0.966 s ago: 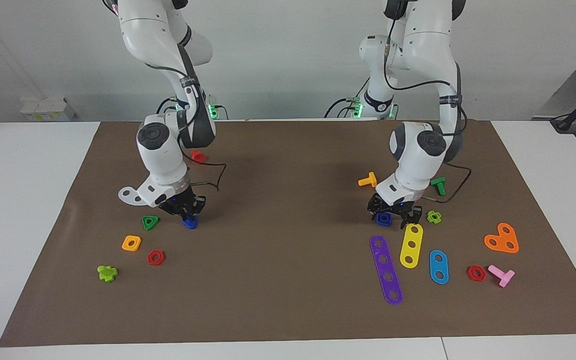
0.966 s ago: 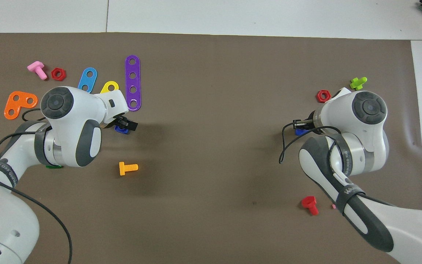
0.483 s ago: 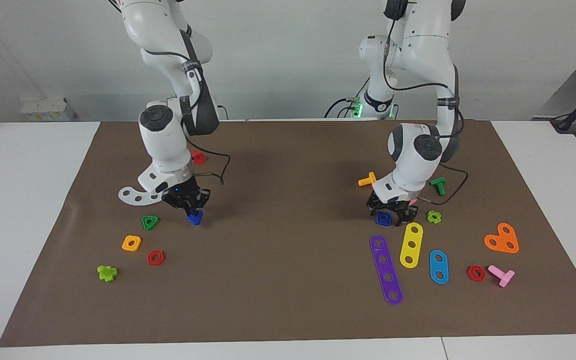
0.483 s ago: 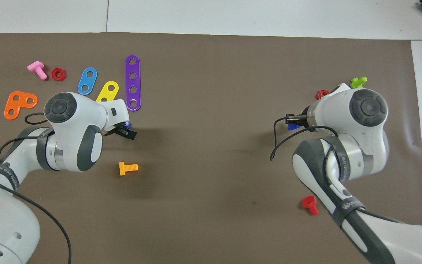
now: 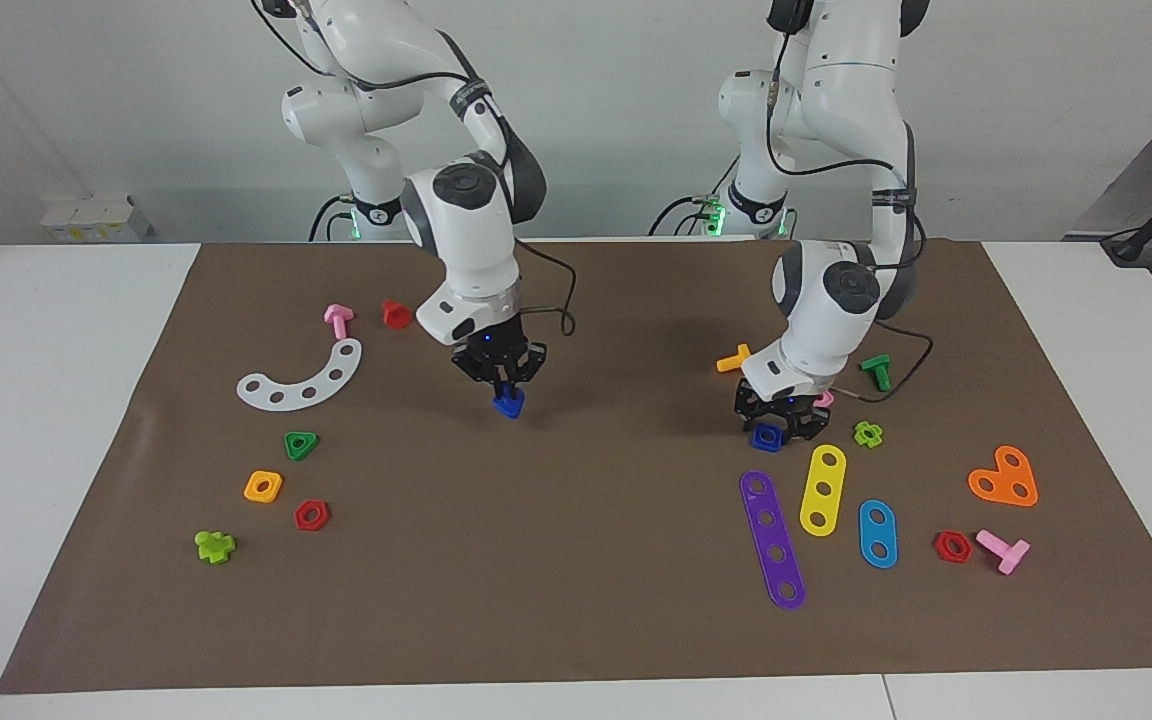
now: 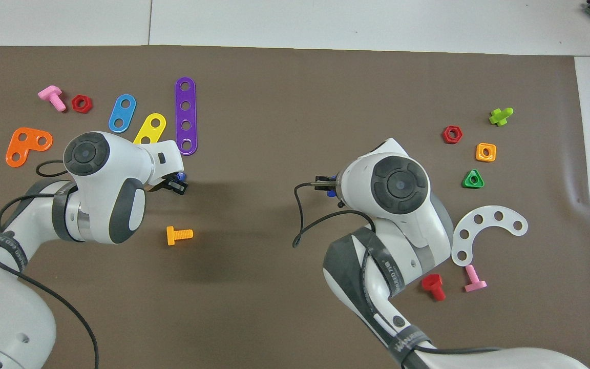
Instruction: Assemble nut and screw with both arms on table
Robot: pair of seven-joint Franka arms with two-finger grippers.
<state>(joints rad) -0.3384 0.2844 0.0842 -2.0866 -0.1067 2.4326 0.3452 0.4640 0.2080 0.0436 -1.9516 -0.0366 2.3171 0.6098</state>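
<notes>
Screw gripped by right gripper over mid-worktop; nut in left gripper, toward left arm's end.

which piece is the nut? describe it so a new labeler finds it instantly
Start at the brown mat on the table and go toward the left arm's end, to the purple strip and yellow strip. Beside them, the left gripper is down over a small blue piece: the nut. It is a rounded square with a centre hole, the only dark blue one there.

Overhead: nut mostly hidden under left gripper.
</notes>
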